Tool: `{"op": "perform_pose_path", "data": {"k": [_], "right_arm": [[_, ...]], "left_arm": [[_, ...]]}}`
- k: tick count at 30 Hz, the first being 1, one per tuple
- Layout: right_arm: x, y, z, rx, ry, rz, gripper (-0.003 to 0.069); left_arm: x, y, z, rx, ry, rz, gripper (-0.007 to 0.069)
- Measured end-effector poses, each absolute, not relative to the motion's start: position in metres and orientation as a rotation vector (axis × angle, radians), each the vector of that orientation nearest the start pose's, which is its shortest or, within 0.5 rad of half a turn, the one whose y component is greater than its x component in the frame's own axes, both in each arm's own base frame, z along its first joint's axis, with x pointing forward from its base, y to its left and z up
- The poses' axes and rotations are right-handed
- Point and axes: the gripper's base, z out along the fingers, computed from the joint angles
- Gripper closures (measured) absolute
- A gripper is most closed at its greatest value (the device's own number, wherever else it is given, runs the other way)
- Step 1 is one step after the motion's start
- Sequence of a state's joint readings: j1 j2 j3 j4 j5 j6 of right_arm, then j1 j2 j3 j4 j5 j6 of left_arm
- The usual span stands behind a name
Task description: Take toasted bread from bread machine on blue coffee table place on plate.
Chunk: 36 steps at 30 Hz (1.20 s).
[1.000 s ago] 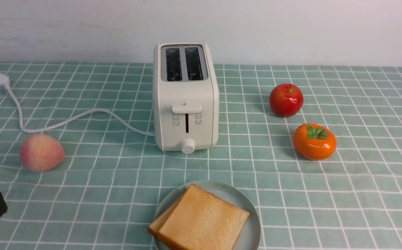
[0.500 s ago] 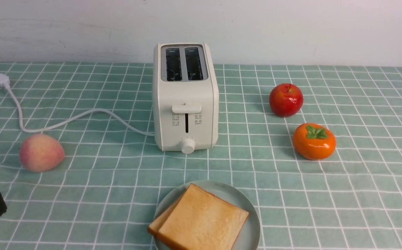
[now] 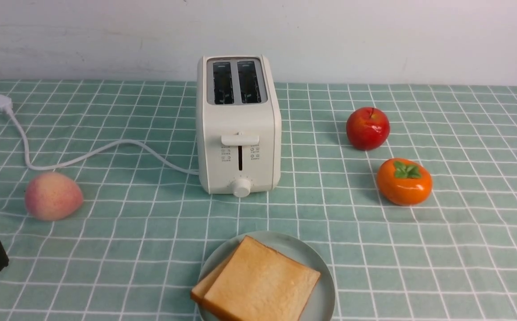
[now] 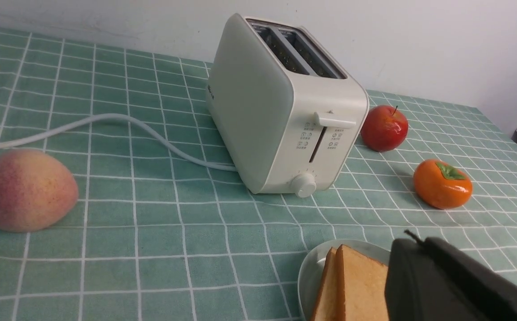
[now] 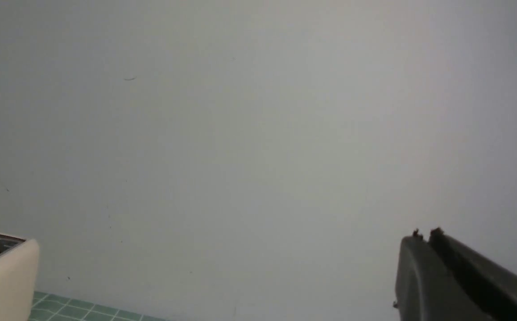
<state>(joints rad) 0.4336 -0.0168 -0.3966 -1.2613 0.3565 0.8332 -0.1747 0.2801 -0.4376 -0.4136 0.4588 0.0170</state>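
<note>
Green cloth with white squares covers the tabletop, and a plain pale wall stands behind it. From my seat far away, I see two slices of toast on the round plate. They lie one on top of the other, and the low slice peeks out on the 9 o'clock side. Its corner goes a bit past the rim. At the 6 o'clock edge of my front view, the plate and toast are cut off.

From the plate, the white toaster stands up straight at 12 o'clock. Its two slots look dark, and I see no toast poking out. Its white cord bends away toward 10 o'clock, with the plug at its end. A fuzzy peach sits at 10 o'clock from the plate. The red apple is at 3 o'clock from the toaster. At 5 o'clock from the apple, near it, is an orange persimmon.

My left fingers are closed and hold nothing. My right fingers look closed and empty too, up against a view of mostly wall.
</note>
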Motion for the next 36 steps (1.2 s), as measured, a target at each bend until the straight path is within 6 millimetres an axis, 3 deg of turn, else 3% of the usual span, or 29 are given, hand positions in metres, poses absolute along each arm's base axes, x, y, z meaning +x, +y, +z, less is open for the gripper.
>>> {"op": "perform_pose_path", "data": {"k": [12,18,21,24,25,31,36], "right_arm": [[0.018,-0.025,0.329,-0.215,1.183,-0.191,0.0628],[0.018,-0.025,0.329,-0.215,1.183,-0.191,0.0620],[0.018,-0.025,0.329,-0.215,1.183,-0.191,0.0617],[0.018,-0.025,0.329,-0.215,1.183,-0.191,0.0611],[0.018,-0.025,0.329,-0.215,1.183,-0.191,0.0611],[0.018,-0.025,0.330,-0.218,1.180,-0.193,0.0601],[0.018,-0.025,0.330,-0.218,1.180,-0.191,0.0594]], "left_arm": [[0.062,-0.026,0.304,-0.016,1.781,-0.513,0.0636],[0.058,-0.021,0.288,-0.021,1.788,-0.442,0.0631],[0.053,-0.016,0.269,-0.068,1.792,-0.419,0.0630],[0.047,-0.010,0.234,-0.139,1.776,-0.395,0.0628],[0.047,-0.010,0.234,-0.141,1.775,-0.394,0.0627],[0.051,-0.008,0.174,-0.180,1.889,-0.348,0.0625],[0.052,-0.005,0.169,-0.230,1.890,-0.309,0.0624]]}}
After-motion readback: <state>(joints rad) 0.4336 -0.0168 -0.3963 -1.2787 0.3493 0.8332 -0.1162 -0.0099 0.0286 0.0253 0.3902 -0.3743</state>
